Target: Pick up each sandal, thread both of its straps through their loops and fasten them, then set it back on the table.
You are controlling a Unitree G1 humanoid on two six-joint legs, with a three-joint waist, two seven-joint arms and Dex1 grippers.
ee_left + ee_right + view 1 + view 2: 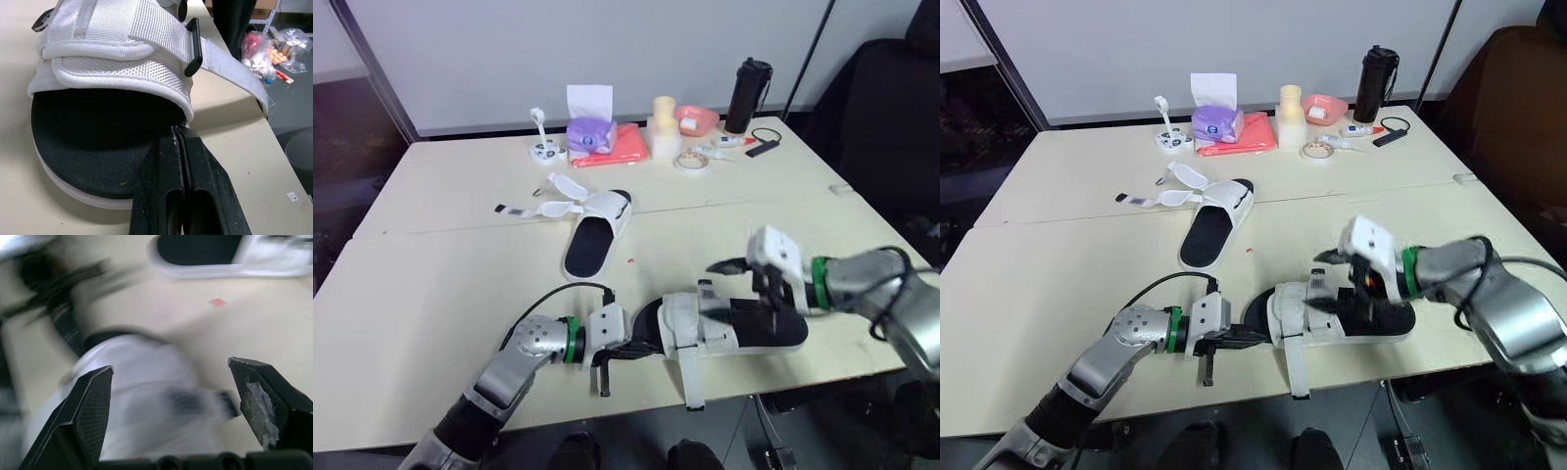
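At the front edge of the surface (pixel 431 284), the near sandal (pixel 744 331) lies flat, with one loose strap (pixel 691 377) hanging past the rim. Your left gripper (pixel 180 132) has its jaws closed together against the sole. Your right gripper (pixel 170 369) hovers above, jaws wide. The second sandal (pixel 597 230) lies well apart at mid-surface, with open room between them.

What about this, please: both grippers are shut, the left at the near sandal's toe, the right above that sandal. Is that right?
Only the left gripper is shut; the right wrist view shows the right gripper open above the near sandal.
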